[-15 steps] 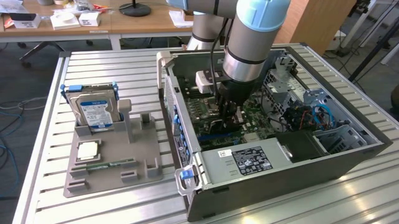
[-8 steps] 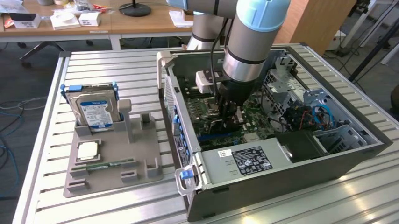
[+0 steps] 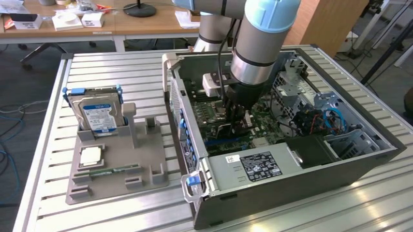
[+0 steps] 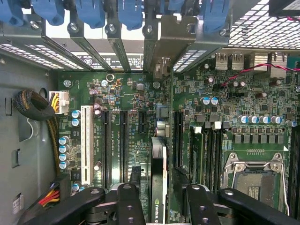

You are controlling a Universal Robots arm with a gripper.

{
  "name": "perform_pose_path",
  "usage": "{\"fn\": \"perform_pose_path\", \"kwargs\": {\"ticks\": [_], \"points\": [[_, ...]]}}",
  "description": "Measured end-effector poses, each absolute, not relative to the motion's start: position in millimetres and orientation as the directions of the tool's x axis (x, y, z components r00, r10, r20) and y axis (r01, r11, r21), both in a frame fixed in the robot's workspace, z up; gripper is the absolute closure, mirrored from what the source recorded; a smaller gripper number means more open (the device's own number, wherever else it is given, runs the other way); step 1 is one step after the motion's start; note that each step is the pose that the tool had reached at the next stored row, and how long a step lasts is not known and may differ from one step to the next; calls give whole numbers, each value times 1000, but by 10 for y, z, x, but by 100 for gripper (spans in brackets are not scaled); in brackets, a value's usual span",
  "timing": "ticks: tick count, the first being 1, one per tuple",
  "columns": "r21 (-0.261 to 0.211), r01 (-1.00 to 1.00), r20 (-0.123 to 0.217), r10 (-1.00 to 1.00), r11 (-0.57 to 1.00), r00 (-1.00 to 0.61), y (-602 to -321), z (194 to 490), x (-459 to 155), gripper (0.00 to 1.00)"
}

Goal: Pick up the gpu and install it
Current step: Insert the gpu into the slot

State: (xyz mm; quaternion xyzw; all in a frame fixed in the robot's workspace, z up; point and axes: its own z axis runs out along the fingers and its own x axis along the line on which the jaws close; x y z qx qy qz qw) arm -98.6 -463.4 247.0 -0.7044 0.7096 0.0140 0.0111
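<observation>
Claw (image 4: 157, 199) part open around gpu (image 4: 158, 173) edge-on above motherboard (image 4: 126, 93) inside open computer case (image 3: 361, 166).

Wrist view: black jointed fingers (image 4: 129, 201) stand open either side of the thin dark card, its long axis running parallel to the black expansion slots (image 4: 123, 140) and toward the row of blue slot latches (image 4: 129, 11); glossy green board, silver-topped capacitors, one white slot, empty metal CPU socket (image 4: 255, 180). Exterior view: grey arm (image 3: 264, 43) reaches down into the case on the ribbed aluminium counter (image 3: 116, 72); near the counter's opposite edge, a grey plastic fixture (image 3: 119, 164) holds a silver hard drive (image 3: 100, 116) upright.
</observation>
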Motion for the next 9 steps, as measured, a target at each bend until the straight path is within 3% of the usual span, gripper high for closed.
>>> {"fn": "perform_pose_path", "kwargs": {"ticks": [9], "points": [[4,-1000,-38,-999,7,-7,-4634,2655,-986,59]]}}
